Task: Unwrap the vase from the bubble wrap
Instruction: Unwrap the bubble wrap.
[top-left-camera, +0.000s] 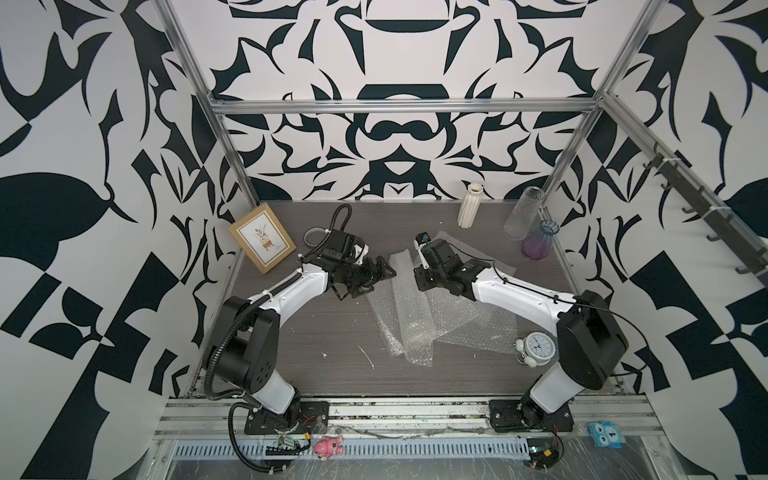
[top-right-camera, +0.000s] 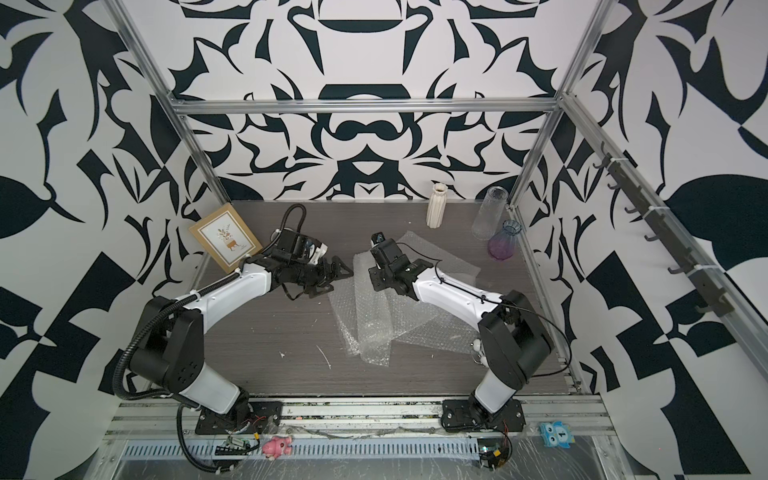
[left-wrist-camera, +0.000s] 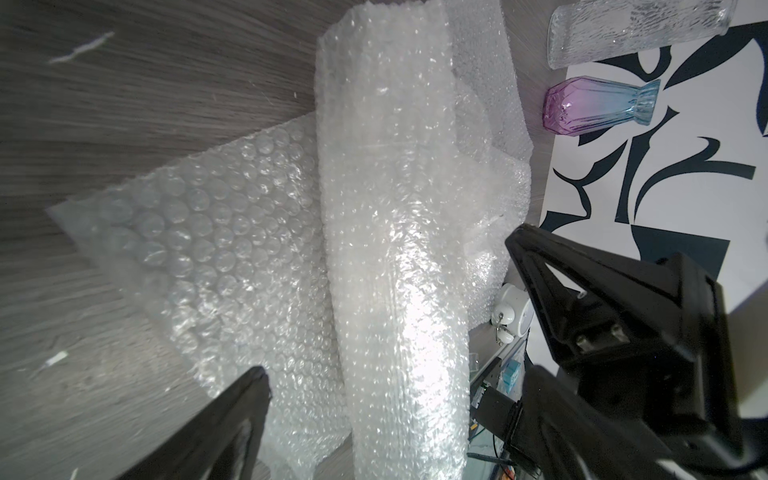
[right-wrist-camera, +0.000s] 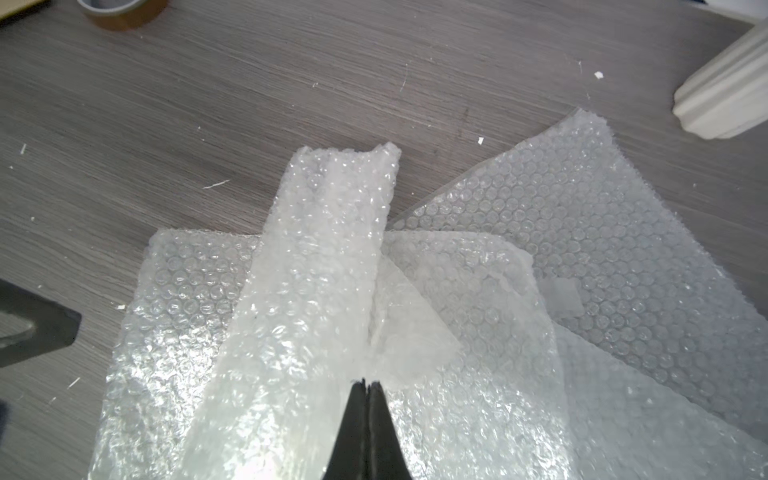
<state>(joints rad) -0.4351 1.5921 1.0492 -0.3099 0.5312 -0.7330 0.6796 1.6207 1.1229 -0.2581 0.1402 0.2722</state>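
Several see-through sheets of bubble wrap (top-left-camera: 419, 320) (top-right-camera: 374, 328) lie overlapped on the table's middle, with a long rolled piece (left-wrist-camera: 386, 208) (right-wrist-camera: 316, 270) on top. No vase shows inside them. Three bare vases stand at the back right: a ribbed cream vase (top-left-camera: 469, 205), a clear glass vase (top-left-camera: 523, 212) and a purple-blue vase (top-left-camera: 539, 241) (left-wrist-camera: 598, 106). My left gripper (left-wrist-camera: 388, 305) (top-left-camera: 384, 270) hangs open at the wrap's left edge, its fingers either side of the roll without touching it. My right gripper (right-wrist-camera: 368, 382) points down, shut and empty, just over the wrap.
A framed picture (top-left-camera: 262, 241) leans at the back left beside a tape roll (top-left-camera: 312, 237). A white alarm clock (top-left-camera: 534, 343) stands by the right arm's base, next to the wrap. Metal frame posts border the table.
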